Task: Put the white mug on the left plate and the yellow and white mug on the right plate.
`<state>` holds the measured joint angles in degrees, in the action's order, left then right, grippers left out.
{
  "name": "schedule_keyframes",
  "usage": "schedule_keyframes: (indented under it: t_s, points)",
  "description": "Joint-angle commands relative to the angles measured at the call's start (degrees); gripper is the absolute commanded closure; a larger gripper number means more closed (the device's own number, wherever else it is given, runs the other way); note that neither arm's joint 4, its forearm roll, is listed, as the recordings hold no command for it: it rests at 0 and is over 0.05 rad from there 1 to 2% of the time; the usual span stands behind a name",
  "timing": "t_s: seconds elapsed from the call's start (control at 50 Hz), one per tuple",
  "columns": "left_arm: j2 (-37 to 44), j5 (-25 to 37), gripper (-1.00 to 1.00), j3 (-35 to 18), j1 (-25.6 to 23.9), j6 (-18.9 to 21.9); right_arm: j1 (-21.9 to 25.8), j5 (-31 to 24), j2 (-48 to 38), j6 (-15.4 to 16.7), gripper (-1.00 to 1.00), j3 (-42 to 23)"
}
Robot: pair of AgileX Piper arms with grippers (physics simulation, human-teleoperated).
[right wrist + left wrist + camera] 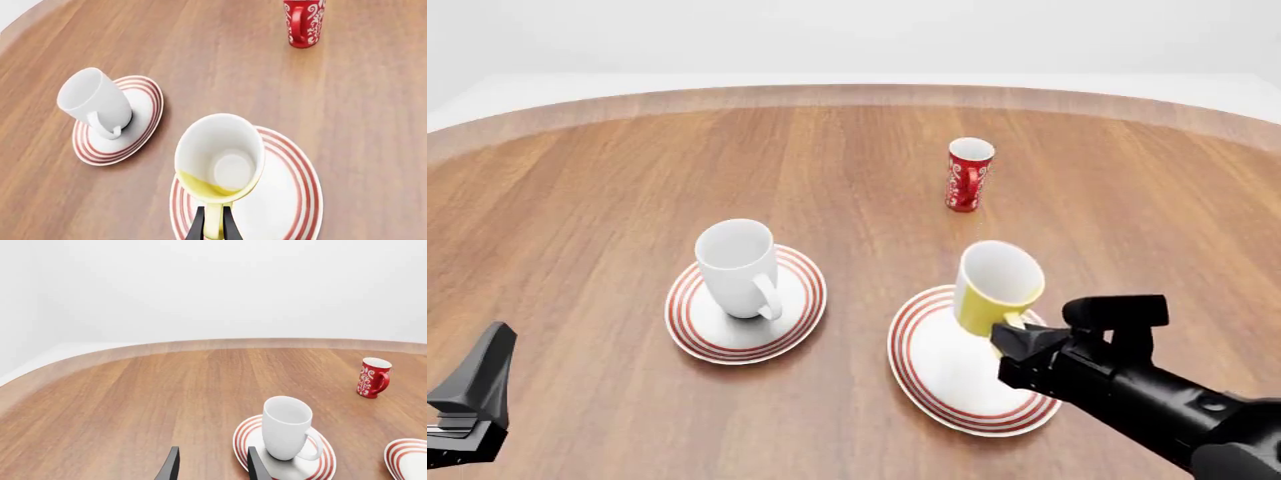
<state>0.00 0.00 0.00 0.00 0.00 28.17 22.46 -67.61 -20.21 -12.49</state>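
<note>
Mugs occupy both ringed plates on the wooden table (587, 180). The white mug (739, 268) stands upright on the left plate (707, 335), its loop handle turned toward the near right, and nothing grips it. The left gripper (212, 466) sits low at the near left of the table, apart from that plate; in the left wrist view its two dark fingers (169, 466) stand with a clear gap between them and hold nothing, the nearer rim of the left plate lying just beside one fingertip. The yellow and white mug (997, 288) is over the far part of the right plate (948, 380), tipped so that its white inside faces up and toward the near side. The right gripper (213, 225) comes in from the near right and is closed on the mug's yellow handle, its fingers pinching the handle from both sides in the right wrist view. Whether the mug's base touches the plate cannot be told. A slim red cup (969, 175) with white markings stands upright on the far side of the table, well apart from both plates and both arms.
</note>
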Motion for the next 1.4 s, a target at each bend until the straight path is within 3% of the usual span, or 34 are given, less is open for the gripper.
schedule_keyframes:
  t_s: [0.02,1.4]
  points:
    - [0.0,0.0,-1.0,0.0,0.0,0.0,-0.17,1.56,-1.83,-0.43,1.0,0.2]
    - [0.0,0.0,-1.0,0.0,0.0,0.0,-1.43,9.75,-13.11,0.57,1.0,1.97]
